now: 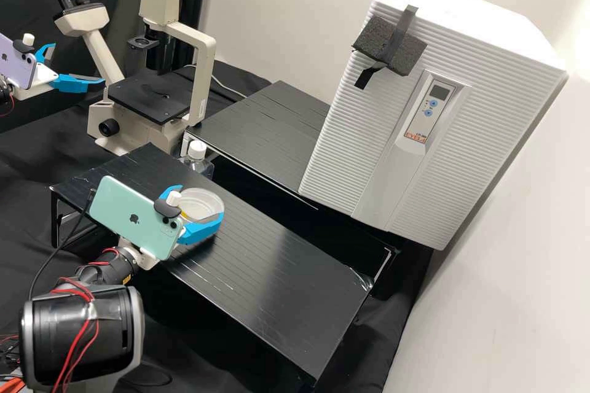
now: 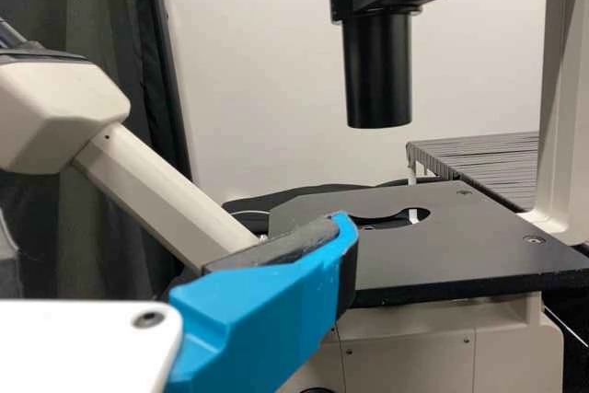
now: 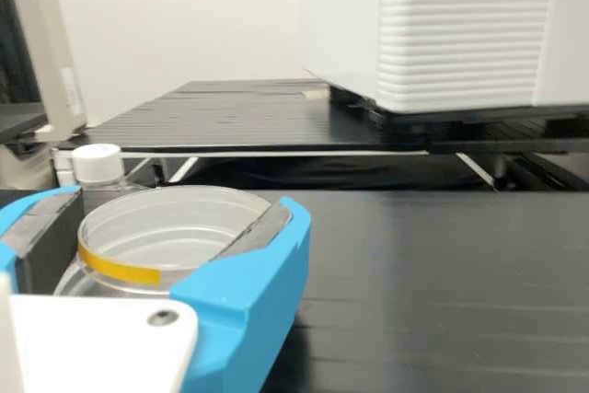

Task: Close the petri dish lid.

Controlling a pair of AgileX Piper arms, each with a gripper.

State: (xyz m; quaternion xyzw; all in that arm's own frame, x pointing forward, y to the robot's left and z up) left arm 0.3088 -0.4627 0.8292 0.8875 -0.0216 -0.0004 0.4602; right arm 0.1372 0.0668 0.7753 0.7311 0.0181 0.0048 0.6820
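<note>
High view: left tool (image 1: 78,62) gapes wide, right tool (image 1: 201,201) clasps the petri dish (image 1: 208,196).

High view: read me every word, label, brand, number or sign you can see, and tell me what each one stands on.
White cabinet, control panel: a red brand mark, not spelled out here; its other marks are too small to read.
Mint phone: a fruit-shaped logo, no letters.
Purple phone: the same kind of logo.
Yellow label on the right arm: too small to read.
</note>
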